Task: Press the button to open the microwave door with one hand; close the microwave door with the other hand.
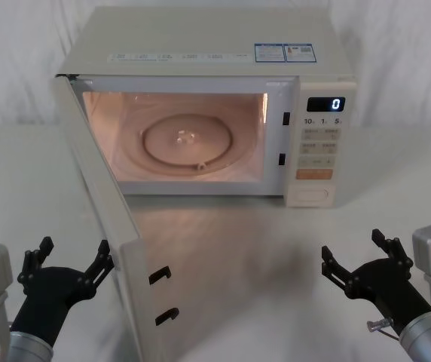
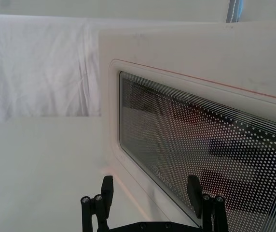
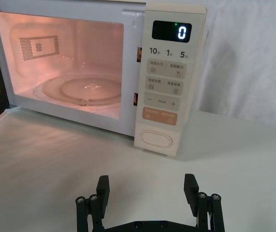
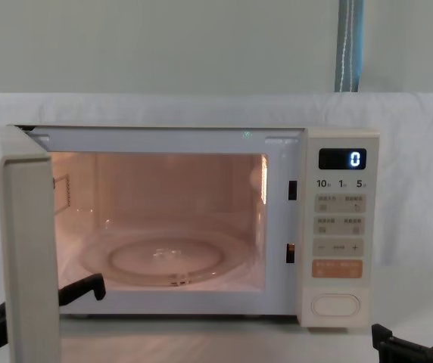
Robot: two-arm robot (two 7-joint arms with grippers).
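Note:
The cream microwave (image 1: 200,45) stands at the back of the table, its cavity lit and its display (image 3: 172,32) reading "0". The microwave door (image 1: 106,219) is swung wide open towards me on the left, hinged at the left side. My left gripper (image 1: 74,256) is open, low at the near left, just outside the door's outer face; its wrist view looks at the door's dotted window (image 2: 200,145) past the gripper (image 2: 150,191). My right gripper (image 1: 353,253) is open at the near right, well short of the button (image 1: 313,194). The pill-shaped button (image 3: 156,139) lies ahead of that gripper (image 3: 146,186).
The open door's edge with two black latch hooks (image 1: 161,275) juts towards me between the arms. A glass turntable (image 4: 171,261) lies in the cavity. White cloth (image 4: 201,106) hangs behind. Bare tabletop (image 1: 246,264) lies before the cavity.

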